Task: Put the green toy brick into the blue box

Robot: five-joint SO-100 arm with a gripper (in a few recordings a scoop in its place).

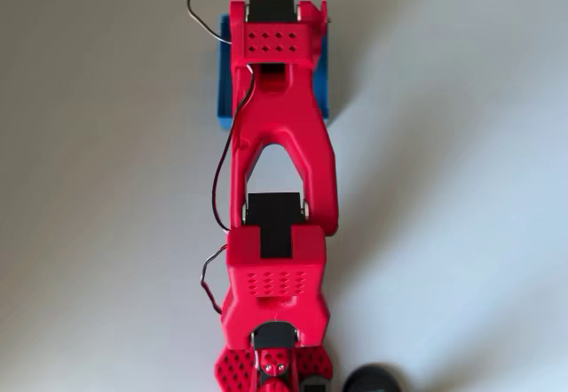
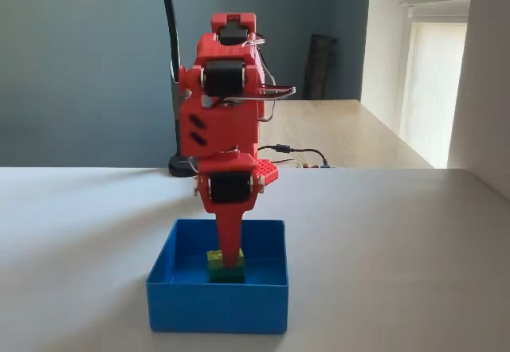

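Inside the square blue plastic box (image 2: pixel 217 300), the small lime-green studded toy brick (image 2: pixel 225 266) sits at the floor.
The red two-finger gripper (image 2: pixel 230 258) reaches it; its grip cannot be told. The brick looks light, rigid and slick: best pinched across its flat sides.

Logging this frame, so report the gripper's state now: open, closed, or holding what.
Gripper: down inside the blue box, fingertips at the green toy brick. How far it is closed, and whether it is clamped on the brick, cannot be told.
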